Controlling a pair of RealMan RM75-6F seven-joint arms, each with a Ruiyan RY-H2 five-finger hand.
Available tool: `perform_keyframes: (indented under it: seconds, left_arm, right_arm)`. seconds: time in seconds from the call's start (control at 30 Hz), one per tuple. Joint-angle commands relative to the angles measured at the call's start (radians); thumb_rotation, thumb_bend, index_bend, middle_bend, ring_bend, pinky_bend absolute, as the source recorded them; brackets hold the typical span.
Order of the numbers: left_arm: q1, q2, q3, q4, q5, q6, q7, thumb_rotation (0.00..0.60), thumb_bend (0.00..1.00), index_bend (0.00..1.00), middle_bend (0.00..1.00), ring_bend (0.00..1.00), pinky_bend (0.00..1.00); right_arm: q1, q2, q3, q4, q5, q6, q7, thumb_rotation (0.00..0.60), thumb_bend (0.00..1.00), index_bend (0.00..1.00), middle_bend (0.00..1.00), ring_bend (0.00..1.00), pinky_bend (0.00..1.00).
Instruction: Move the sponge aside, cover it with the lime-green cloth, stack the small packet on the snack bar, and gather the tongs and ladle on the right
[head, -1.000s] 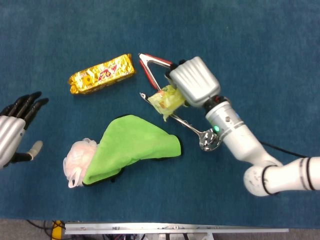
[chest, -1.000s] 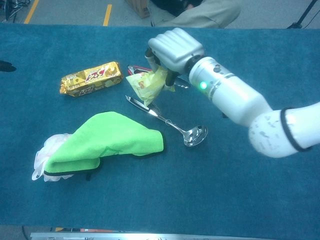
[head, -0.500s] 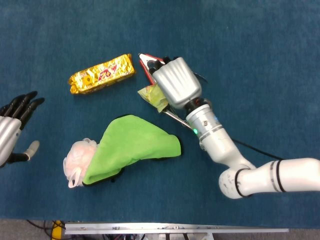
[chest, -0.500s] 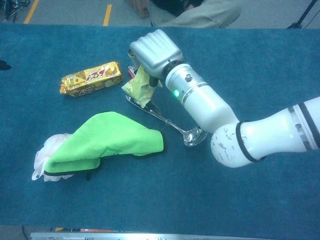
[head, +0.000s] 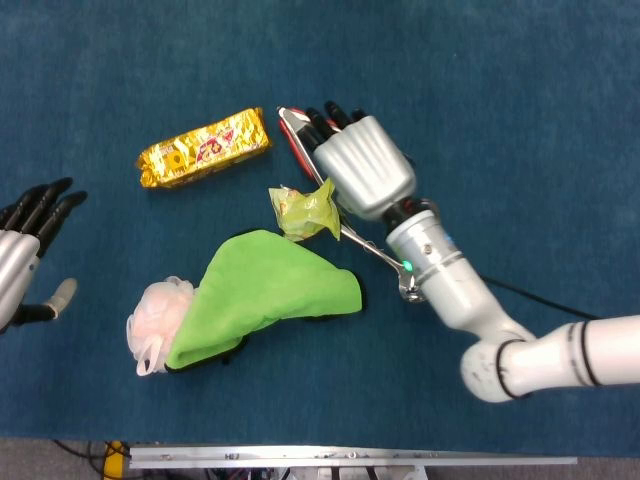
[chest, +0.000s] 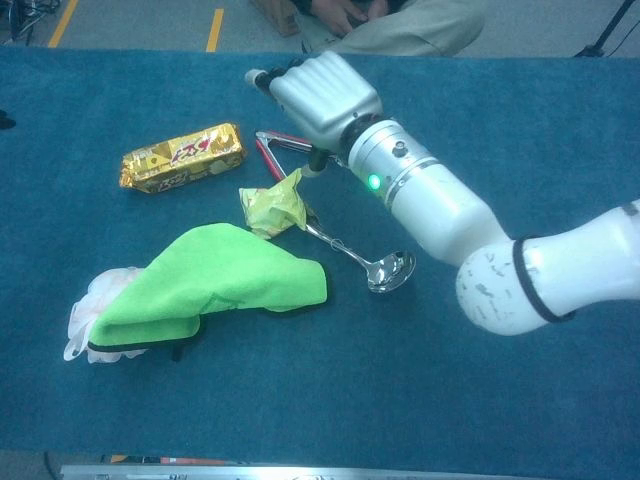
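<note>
The small yellow-green packet (head: 303, 210) (chest: 272, 203) lies crumpled on the blue table, between the cloth's upper edge and my right hand, over the ladle's handle. My right hand (head: 360, 165) (chest: 315, 95) hovers above the red-tipped tongs (head: 295, 130) (chest: 275, 145) with fingers stretched out, holding nothing. The gold snack bar (head: 205, 148) (chest: 183, 157) lies apart to the left. The lime-green cloth (head: 270, 290) (chest: 215, 280) covers only the right side of the pale sponge (head: 155, 315) (chest: 85, 300). The ladle (head: 365, 240) (chest: 390, 270) runs diagonally under my right forearm. My left hand (head: 25, 255) rests open at the left edge.
The table's near edge has a metal rail (head: 350, 460). Beyond the far edge a person (chest: 400, 20) sits by a floor with yellow lines. Bare blue cloth surface (head: 540, 120) spreads to the right of my right arm.
My right hand has let go of the small packet and opened, lifting back over the tongs. The packet has dropped beside the cloth's upper edge. My left hand has barely moved.
</note>
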Motion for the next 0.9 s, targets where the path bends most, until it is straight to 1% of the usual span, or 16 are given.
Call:
perform_keyframes:
  seconds: [0.03, 0.17, 0.3, 0.5, 0.7, 0.8, 0.83, 0.9]
  left_arm:
    - [-0.002, -0.003, 0.0, 0.0, 0.001, -0.005, 0.002, 0.6, 0.37, 0.0, 0.0, 0.0, 0.16]
    - [-0.006, -0.011, 0.0, 0.001, 0.002, -0.015, 0.009, 0.6, 0.38, 0.0, 0.0, 0.0, 0.16]
    - [-0.007, -0.017, 0.002, 0.001, 0.004, -0.02, 0.015, 0.6, 0.37, 0.0, 0.0, 0.0, 0.16]
    - [-0.004, -0.021, 0.007, 0.003, 0.004, -0.021, 0.016, 0.6, 0.37, 0.0, 0.0, 0.0, 0.16]
    - [0.006, -0.016, 0.014, 0.008, 0.003, -0.017, 0.008, 0.6, 0.37, 0.0, 0.0, 0.0, 0.16]
    - [0.009, -0.013, 0.017, 0.012, 0.002, -0.016, 0.004, 0.6, 0.37, 0.0, 0.0, 0.0, 0.16]
    - [0.01, -0.012, 0.017, 0.013, 0.001, -0.015, 0.003, 0.6, 0.37, 0.0, 0.0, 0.0, 0.16]
    - [0.013, -0.009, 0.019, 0.012, 0.002, -0.013, -0.001, 0.6, 0.37, 0.0, 0.0, 0.0, 0.16]
  right_arm:
    - [-0.039, 0.08, -0.041, -0.066, -0.006, 0.008, -0.006, 0.6, 0.0, 0.01, 0.23, 0.2, 0.45]
    - [-0.06, 0.139, -0.076, -0.087, 0.023, 0.004, -0.036, 0.6, 0.0, 0.01, 0.23, 0.2, 0.45]
    - [-0.071, 0.159, -0.097, -0.06, 0.085, -0.012, -0.061, 0.6, 0.0, 0.05, 0.23, 0.2, 0.45]
    - [-0.065, 0.126, -0.112, 0.025, 0.148, -0.042, -0.087, 0.6, 0.0, 0.1, 0.25, 0.2, 0.45]
    - [-0.044, 0.07, -0.098, 0.125, 0.196, -0.073, -0.099, 0.6, 0.0, 0.13, 0.26, 0.2, 0.47]
    - [-0.031, 0.037, -0.09, 0.171, 0.211, -0.094, -0.099, 0.6, 0.04, 0.16, 0.27, 0.22, 0.48]
    - [-0.027, 0.026, -0.086, 0.184, 0.208, -0.099, -0.093, 0.6, 0.08, 0.18, 0.29, 0.23, 0.5]
    - [-0.02, 0.003, -0.079, 0.214, 0.208, -0.109, -0.084, 0.6, 0.18, 0.24, 0.35, 0.29, 0.53]
